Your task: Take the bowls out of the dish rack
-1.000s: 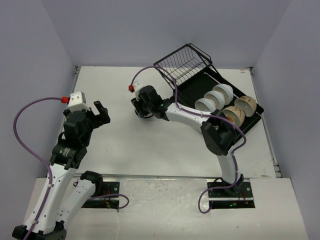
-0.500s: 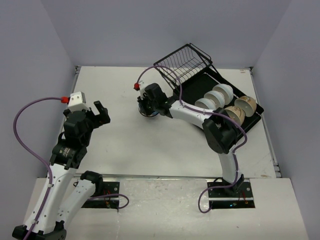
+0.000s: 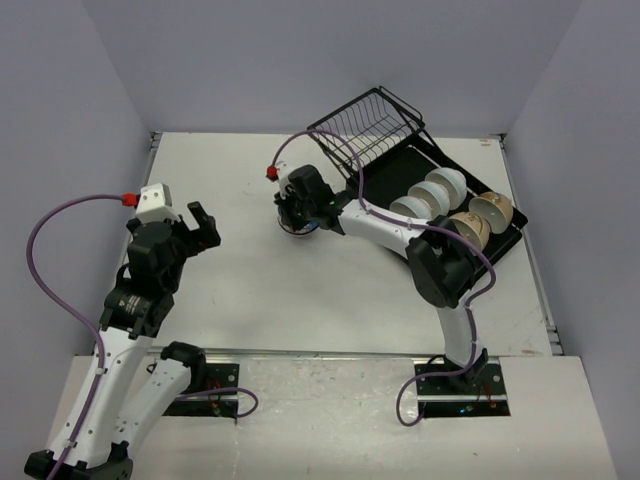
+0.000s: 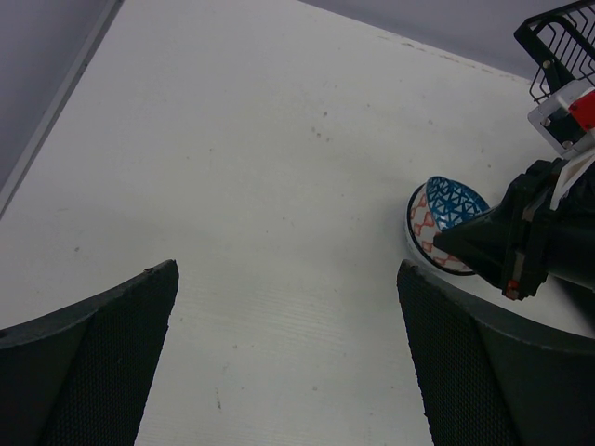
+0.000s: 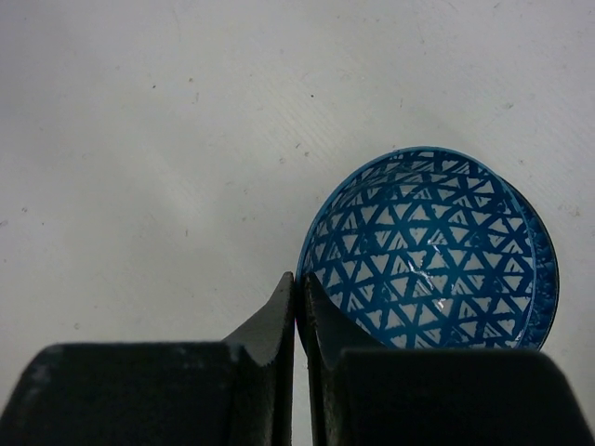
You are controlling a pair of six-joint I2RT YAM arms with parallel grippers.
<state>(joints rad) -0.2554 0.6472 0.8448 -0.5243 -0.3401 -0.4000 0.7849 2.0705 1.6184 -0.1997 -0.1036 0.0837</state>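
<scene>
My right gripper [image 5: 297, 282] is shut on the near rim of a blue-patterned bowl [image 5: 428, 255], one finger inside and one outside. In the left wrist view this bowl [image 4: 452, 199] rests tilted in a pink-patterned bowl [image 4: 425, 226] on the table. In the top view the right gripper [image 3: 295, 221] covers most of it, left of the dish rack [image 3: 400, 172]. Three white bowls [image 3: 445, 186] [image 3: 413, 208] and some cream bowls [image 3: 466, 229] [image 3: 493, 209] stand on edge in the rack. My left gripper [image 3: 200, 226] is open and empty, far to the left.
The tilted black wire basket [image 3: 364, 124] stands at the rack's far end. The right arm's links [image 3: 375, 228] reach over the table beside the rack's near left edge. Grey walls close in the table on three sides.
Since one second ago my right gripper moved a little right and away with the blue bowl. Nothing moved over the last half second. The left arm is still.
</scene>
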